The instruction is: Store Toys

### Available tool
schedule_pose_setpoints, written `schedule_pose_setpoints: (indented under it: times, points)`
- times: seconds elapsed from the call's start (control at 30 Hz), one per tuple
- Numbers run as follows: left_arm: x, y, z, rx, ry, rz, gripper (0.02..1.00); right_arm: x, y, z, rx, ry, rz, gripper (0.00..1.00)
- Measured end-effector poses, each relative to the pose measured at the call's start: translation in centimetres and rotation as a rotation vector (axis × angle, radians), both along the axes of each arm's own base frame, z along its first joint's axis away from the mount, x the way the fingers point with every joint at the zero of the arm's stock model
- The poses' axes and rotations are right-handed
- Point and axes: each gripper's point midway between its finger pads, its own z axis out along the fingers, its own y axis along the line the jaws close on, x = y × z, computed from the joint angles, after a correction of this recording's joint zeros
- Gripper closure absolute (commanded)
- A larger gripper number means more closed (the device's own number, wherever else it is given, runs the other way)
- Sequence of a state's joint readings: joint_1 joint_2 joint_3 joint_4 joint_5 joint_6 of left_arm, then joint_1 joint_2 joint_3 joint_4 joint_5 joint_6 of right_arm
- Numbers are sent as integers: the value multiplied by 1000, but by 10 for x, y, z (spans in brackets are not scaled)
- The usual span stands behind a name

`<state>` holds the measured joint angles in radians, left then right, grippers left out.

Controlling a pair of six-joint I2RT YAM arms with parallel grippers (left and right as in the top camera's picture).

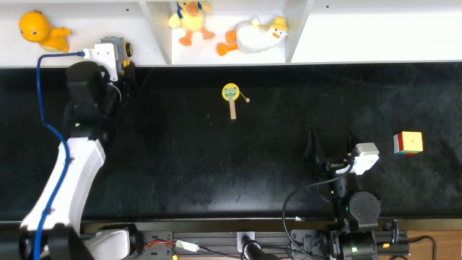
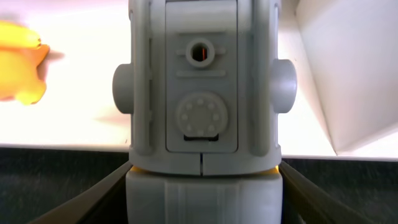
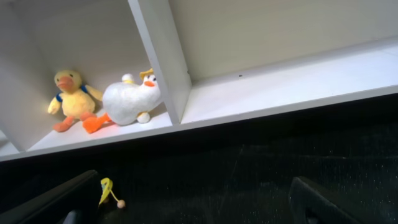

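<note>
The robot toy (image 2: 202, 93) is smooth, matt grey plastic; the orange duck (image 1: 40, 29) at far left looks slick and rubbery. The yellow duck (image 1: 191, 20) and white goose (image 1: 253, 36) are soft plush cloth on a smooth white shelf (image 1: 361, 32). The tabletop (image 1: 216, 166) is matt black, faintly grainy cloth, the small drum (image 1: 232, 97) has a bare wooden handle, and the cube (image 1: 408, 142) is glossy plastic.

grey robot toy (image 2: 202, 93) cropped top and bottom, orange duck (image 2: 18, 62) blurred

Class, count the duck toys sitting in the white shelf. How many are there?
3. An orange-yellow duck in the left compartment; a yellow plush duck and a white plush duck side by side in the middle compartment. More may be hidden farther back.
</note>
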<state>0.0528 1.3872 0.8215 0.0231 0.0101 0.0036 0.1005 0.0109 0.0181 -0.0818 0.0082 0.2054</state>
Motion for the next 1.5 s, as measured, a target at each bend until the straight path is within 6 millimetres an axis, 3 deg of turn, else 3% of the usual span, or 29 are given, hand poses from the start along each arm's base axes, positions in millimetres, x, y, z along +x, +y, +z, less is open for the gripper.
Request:
schedule_pose_setpoints:
  times: [0.27,0.47,0.7,1.07,1.13,1.2,1.3,1.43,1.5]
  points:
    - [32,2,-24,26,41,-17,985,0,0,0,0,1,0,5]
    - [52,4,-11,50,8,-27,985,0,0,0,0,0,0,5]
    - [61,19,-13,52,-4,3,982,0,0,0,0,0,1,5]
    - [71,13,-28,28,-8,-36,963,0,0,0,0,1,0,5]
    - [71,12,-28,26,-8,-39,772,0,0,0,0,0,0,5]
    - [71,12,-28,26,-8,-39,643,0,0,0,0,0,0,7]
    - [71,12,-28,28,-7,-41,196,0,0,0,0,0,0,5]
    - [71,11,-28,39,-10,-54,23,0,0,0,0,0,0,5]
    - [71,10,-28,38,-10,-57,23,0,0,0,0,0,0,3]
